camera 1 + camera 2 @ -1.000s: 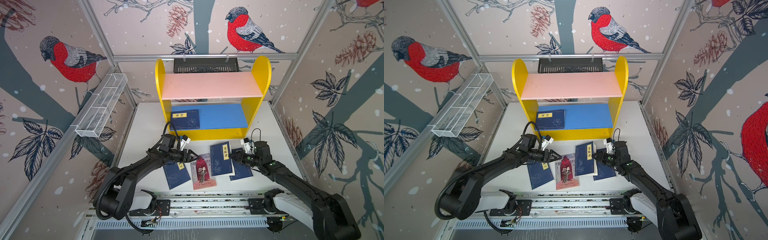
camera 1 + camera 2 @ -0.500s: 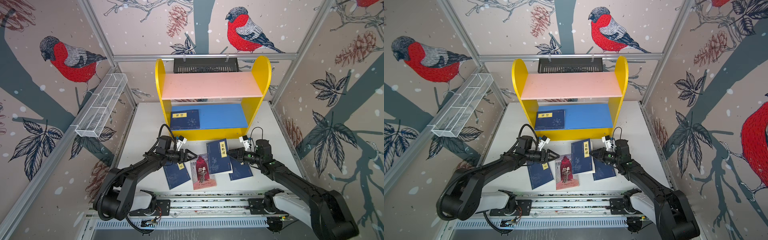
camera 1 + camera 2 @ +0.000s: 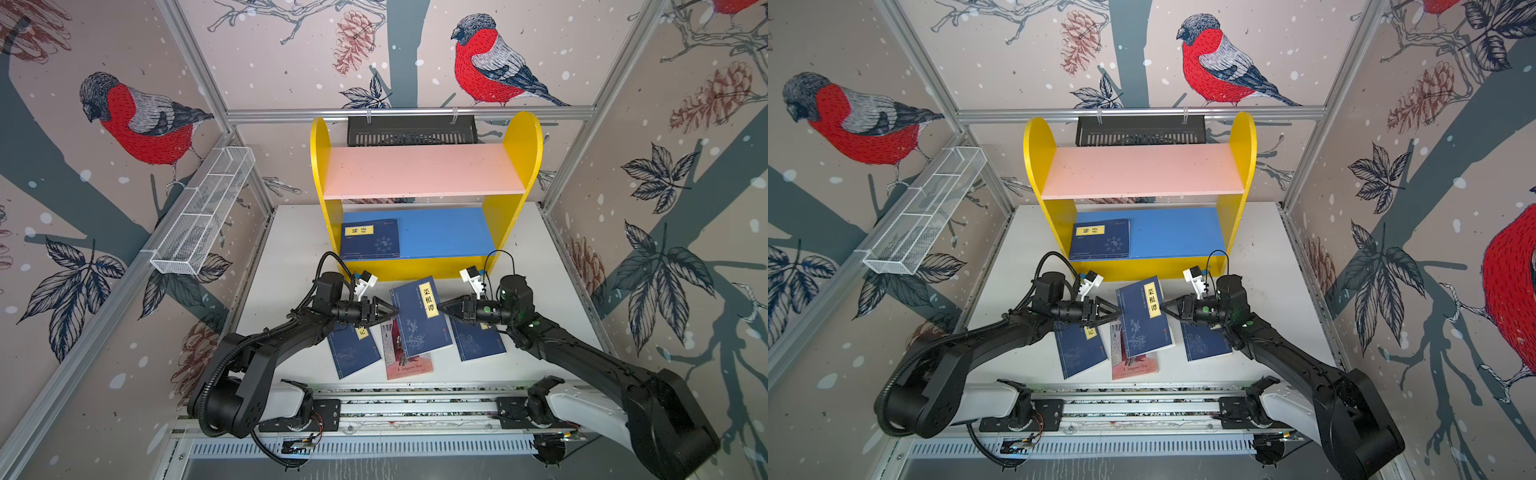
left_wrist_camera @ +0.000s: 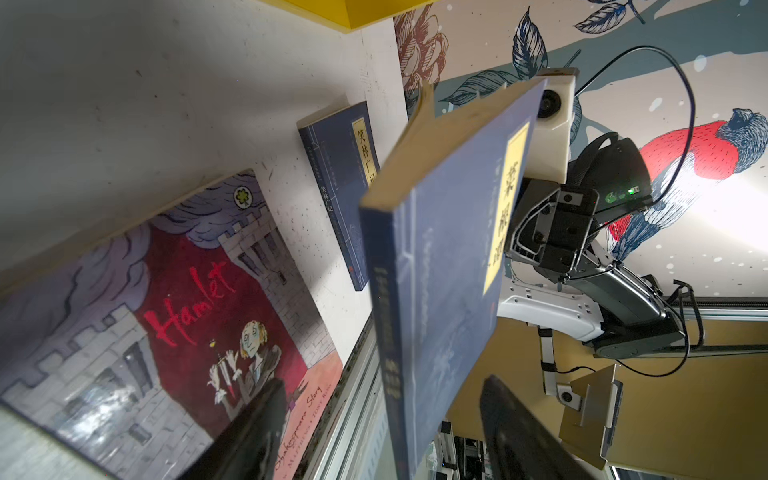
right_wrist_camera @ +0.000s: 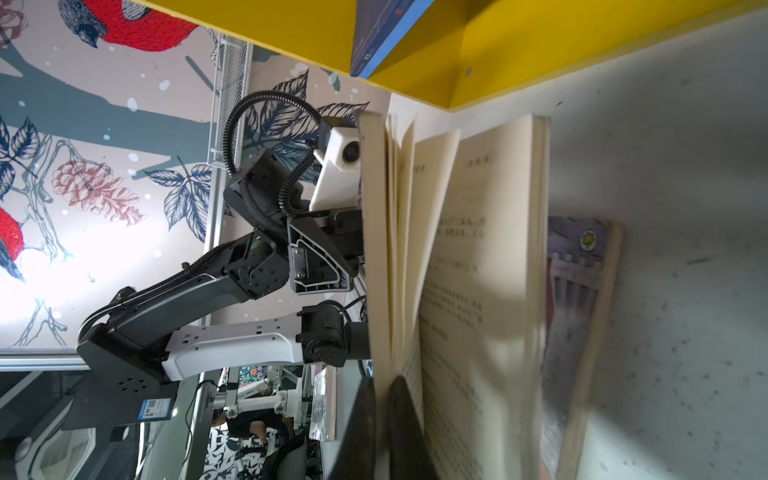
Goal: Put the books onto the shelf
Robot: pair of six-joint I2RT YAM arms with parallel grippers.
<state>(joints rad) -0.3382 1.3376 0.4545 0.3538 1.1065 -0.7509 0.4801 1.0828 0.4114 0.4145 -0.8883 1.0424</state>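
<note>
Hamlet book (image 4: pixel 174 316) lies beneath navy book (image 4: pixel 449 270) labelled 菜根谭.

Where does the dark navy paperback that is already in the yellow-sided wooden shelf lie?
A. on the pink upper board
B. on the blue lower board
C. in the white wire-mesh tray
B: in both top views the dark navy paperback lies flat on the blue lower board of the yellow-sided wooden shelf.

Shelf (image 3: pixel 521 141): yellow side panels, pink upper board (image 3: pixel 419 170), blue lower board (image 3: pixel 444 230). Navy books (image 3: pixel 370 239), yellow title labels. Hamlet book (image 4: pixel 187 299): red, grey. White counter (image 3: pixel 291 249).
</note>
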